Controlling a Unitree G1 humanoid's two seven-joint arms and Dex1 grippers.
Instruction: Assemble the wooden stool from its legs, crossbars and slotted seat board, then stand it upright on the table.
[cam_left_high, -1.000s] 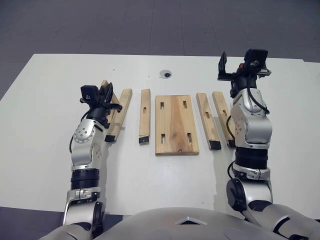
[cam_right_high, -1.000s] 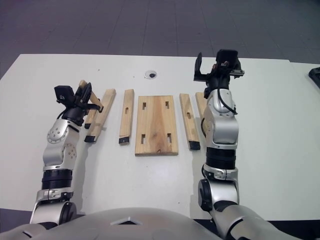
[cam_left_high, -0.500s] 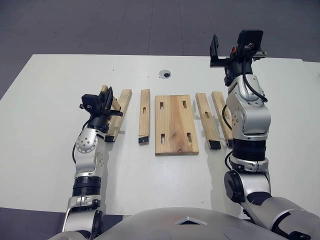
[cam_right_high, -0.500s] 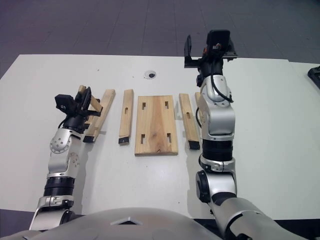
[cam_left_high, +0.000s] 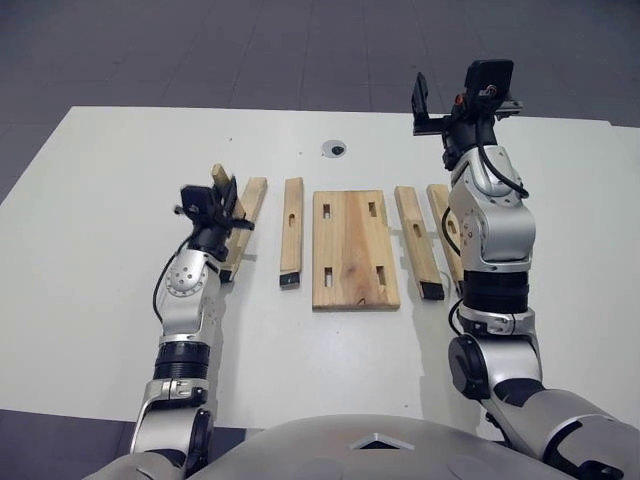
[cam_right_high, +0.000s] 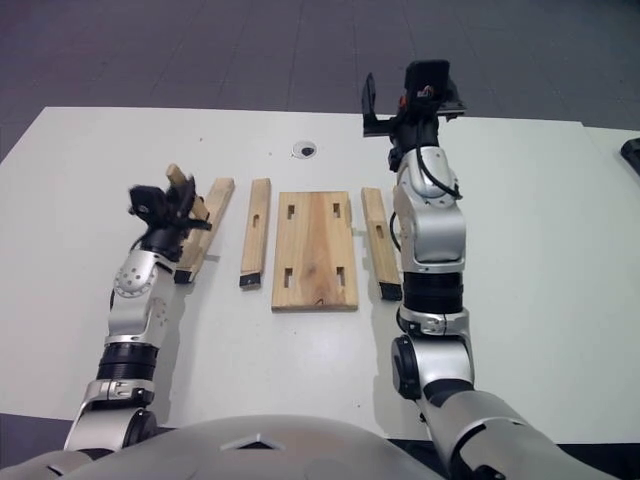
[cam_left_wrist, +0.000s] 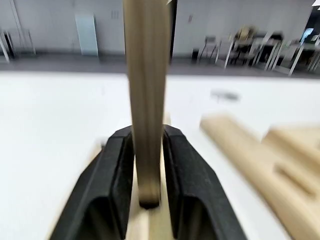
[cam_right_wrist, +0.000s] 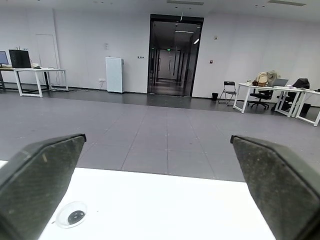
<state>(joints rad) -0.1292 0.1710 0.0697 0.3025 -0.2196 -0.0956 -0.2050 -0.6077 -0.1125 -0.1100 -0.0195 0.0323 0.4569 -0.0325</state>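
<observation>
The slotted seat board (cam_left_high: 354, 248) lies flat in the middle of the white table (cam_left_high: 100, 230). Two slotted wooden pieces lie left of it (cam_left_high: 291, 230) (cam_left_high: 247, 218) and two to its right (cam_left_high: 416, 240) (cam_left_high: 441, 212), the outermost partly hidden by my right arm. My left gripper (cam_left_high: 222, 203) is at the left end of the row, shut on a thin wooden piece (cam_left_wrist: 147, 95) whose far end (cam_left_high: 216, 176) sticks out past the fingers. My right gripper (cam_left_high: 455, 105) is raised high over the far right of the table, open and empty, its fingers (cam_right_wrist: 40, 185) wide apart.
A small round grommet hole (cam_left_high: 333, 149) sits in the table behind the seat board. Bare tabletop extends on the left, along the front edge and at the far right. Dark floor lies beyond the far table edge.
My left arm has shifted right toward the row, carrying the held wooden piece. My right arm has risen and swung left and farther back, its gripper staying open.
</observation>
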